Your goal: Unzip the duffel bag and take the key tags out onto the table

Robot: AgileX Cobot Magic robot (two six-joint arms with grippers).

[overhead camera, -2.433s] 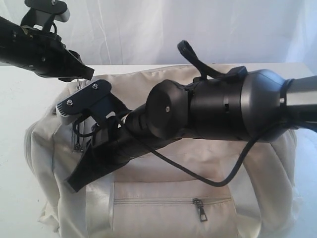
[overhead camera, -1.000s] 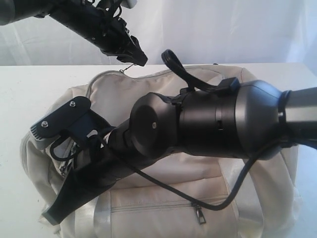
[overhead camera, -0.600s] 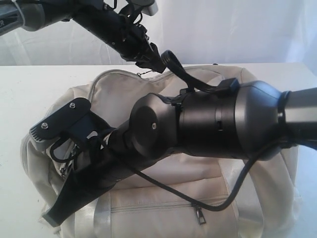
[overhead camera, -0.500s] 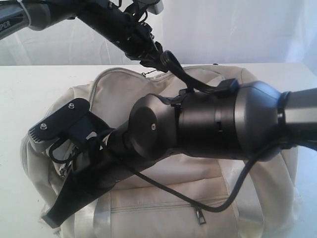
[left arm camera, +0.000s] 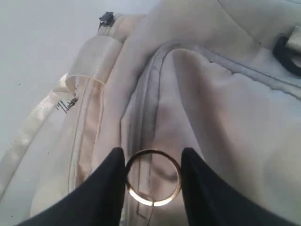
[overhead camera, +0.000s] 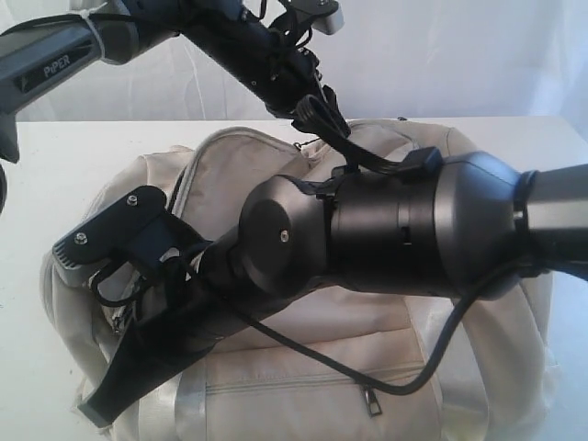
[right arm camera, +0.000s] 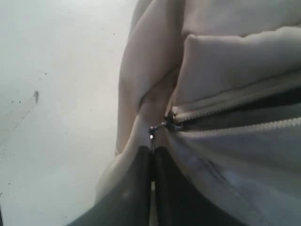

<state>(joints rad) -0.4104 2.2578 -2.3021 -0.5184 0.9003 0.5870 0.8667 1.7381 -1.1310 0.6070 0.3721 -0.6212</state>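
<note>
Right gripper [right arm camera: 151, 151] pinches zipper pull [right arm camera: 153, 134]; left gripper [left arm camera: 153, 156], metal ring [left arm camera: 178, 178]; duffel bag [overhead camera: 239, 175] gapes.

The right arm [overhead camera: 395, 230] sprawls across the duffel bag [overhead camera: 230, 175] at frame centre — bare desk [overhead camera: 55, 175] lies open at left.

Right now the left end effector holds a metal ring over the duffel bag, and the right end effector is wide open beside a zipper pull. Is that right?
Not quite: the right end effector is shut, pinching the zipper pull, as the right wrist view shows. The rest stands.
</note>
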